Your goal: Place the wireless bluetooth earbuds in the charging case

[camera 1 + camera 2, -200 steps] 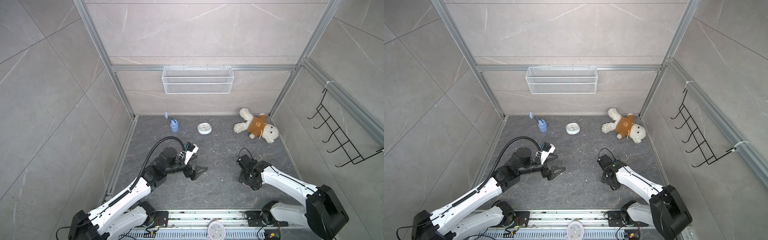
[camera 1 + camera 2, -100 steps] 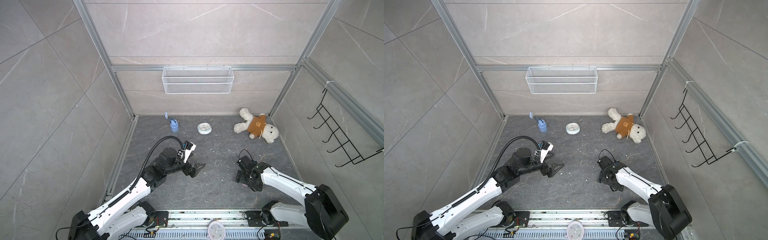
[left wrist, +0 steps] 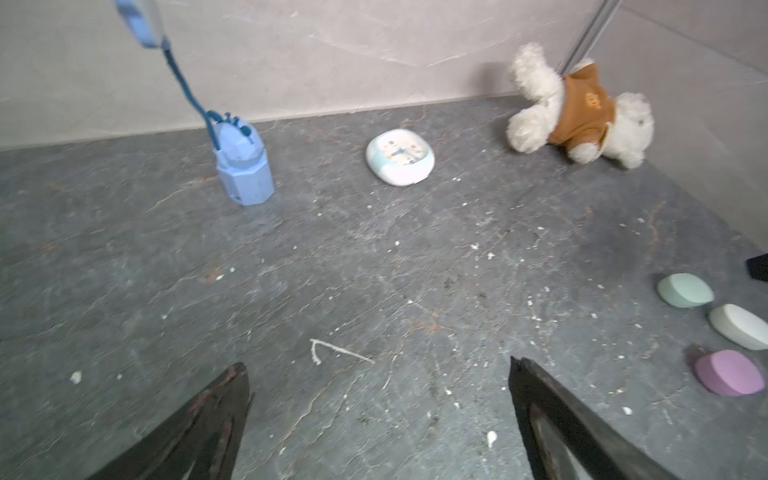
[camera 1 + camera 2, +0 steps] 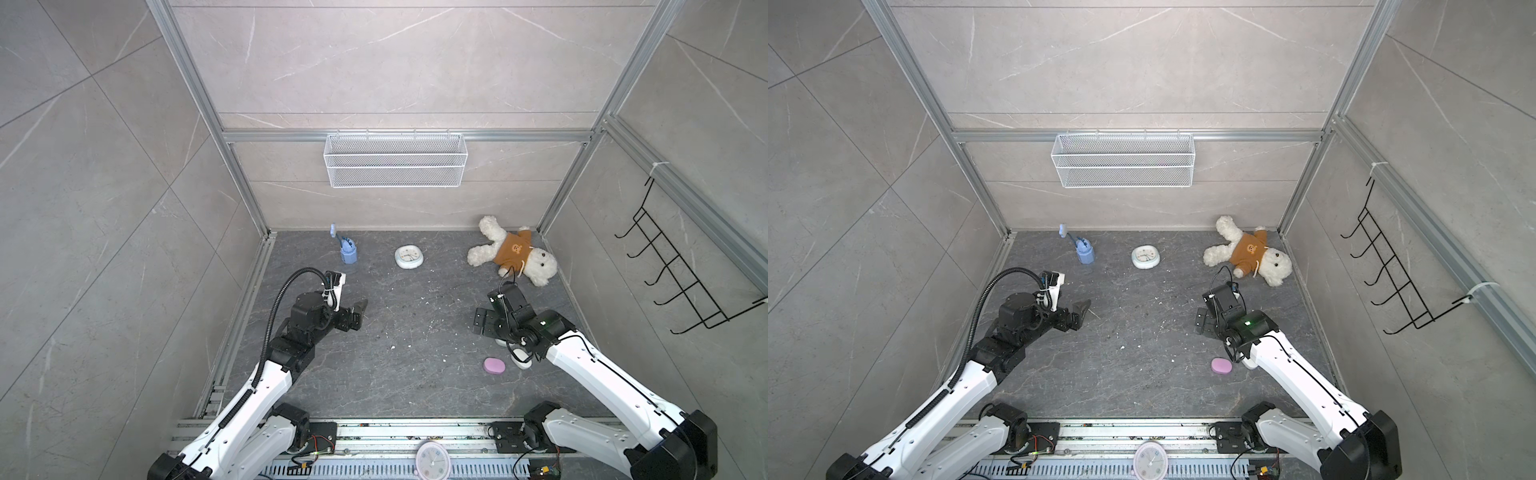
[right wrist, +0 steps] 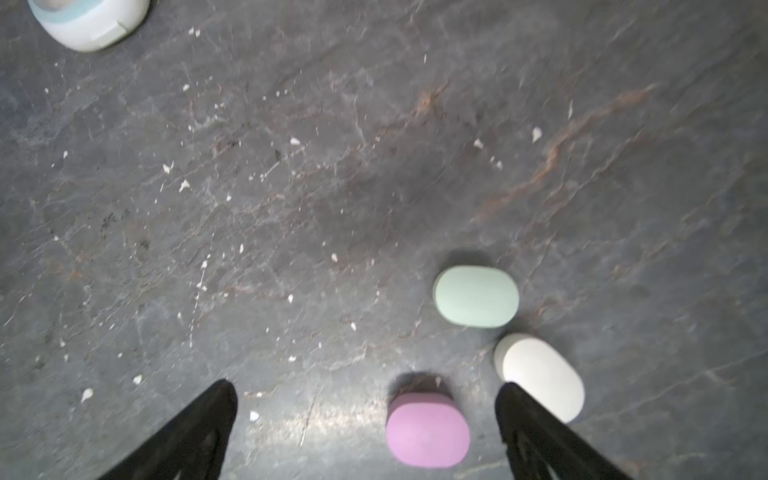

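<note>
Gaping, empty: left fingers [image 3: 199, 432]; right fingers [image 5: 536, 444]

A robot lab test cell; panel walls [image 4: 395, 62] and aluminium framing [image 4: 399, 136] enclose a slate floor [image 4: 415, 374].

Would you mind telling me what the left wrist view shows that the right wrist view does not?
Only the left wrist view shows the teddy bear, the blue desk lamp, the back wall and the open left gripper. Only the right wrist view clearly shows the open right gripper. Both show the mint oval case, the white oval case, the pink oval case and the clock, though just its edge in the right wrist view.
</note>
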`<control>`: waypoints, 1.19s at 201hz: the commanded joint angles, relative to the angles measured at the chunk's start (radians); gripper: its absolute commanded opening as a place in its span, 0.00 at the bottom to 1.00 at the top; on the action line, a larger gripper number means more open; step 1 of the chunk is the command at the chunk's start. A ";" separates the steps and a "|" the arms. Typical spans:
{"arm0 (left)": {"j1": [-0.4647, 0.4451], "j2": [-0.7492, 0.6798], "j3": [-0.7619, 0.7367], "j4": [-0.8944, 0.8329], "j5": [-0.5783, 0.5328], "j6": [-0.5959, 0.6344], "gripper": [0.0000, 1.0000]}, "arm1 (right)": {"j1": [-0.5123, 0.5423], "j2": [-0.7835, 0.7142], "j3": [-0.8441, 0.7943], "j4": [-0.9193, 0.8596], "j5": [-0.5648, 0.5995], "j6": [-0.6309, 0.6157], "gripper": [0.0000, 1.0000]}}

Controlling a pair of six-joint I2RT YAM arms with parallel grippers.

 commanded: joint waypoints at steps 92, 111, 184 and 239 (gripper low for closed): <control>0.325 0.267 -0.187 0.577 -0.022 0.070 0.99 | -0.264 0.246 -0.260 0.924 0.188 -0.426 1.00; 0.337 0.317 -0.190 0.624 -0.023 0.077 0.99 | -0.276 0.278 -0.312 1.048 0.192 -0.444 1.00; 0.352 0.328 -0.199 0.632 -0.039 0.165 0.99 | -0.317 0.357 -0.402 1.366 0.176 -0.474 1.00; 0.356 0.456 -0.244 0.775 -0.071 0.161 0.99 | -0.324 0.383 -0.476 1.539 0.135 -0.497 1.00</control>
